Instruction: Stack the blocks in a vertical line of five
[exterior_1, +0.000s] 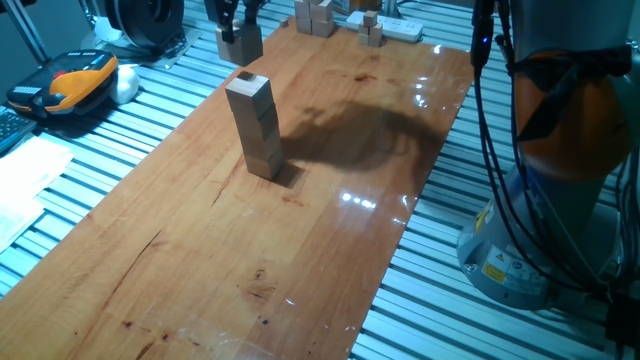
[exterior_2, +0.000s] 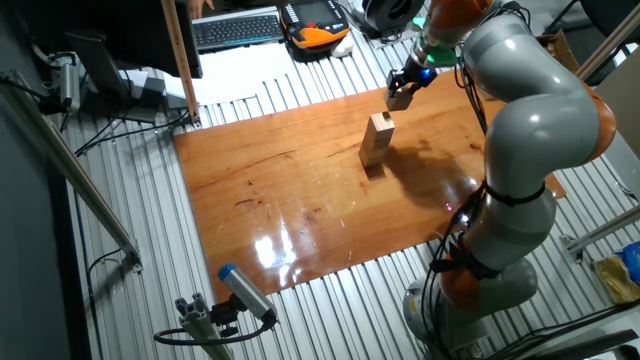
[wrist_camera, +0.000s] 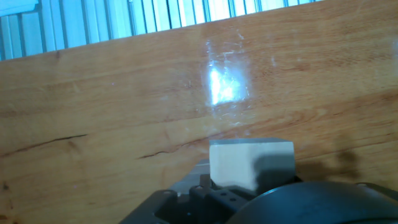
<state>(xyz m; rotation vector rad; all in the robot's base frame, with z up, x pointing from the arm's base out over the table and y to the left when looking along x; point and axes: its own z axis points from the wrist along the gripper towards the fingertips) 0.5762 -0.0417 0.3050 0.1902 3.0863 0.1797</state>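
One fixed view shows the stack (exterior_1: 254, 126) upright at mid-table (exterior_1: 330, 215), long axis vertical, with the gripper (exterior_1: 240, 38) at its twelve o'clock, clamped on a block (exterior_1: 241, 43). To do this well, I judge the block should arrive square above the stack's top face, then lower gently.

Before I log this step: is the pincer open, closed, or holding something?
Pincer: closed on a wooden block, held above the table, off to the side of the stack.
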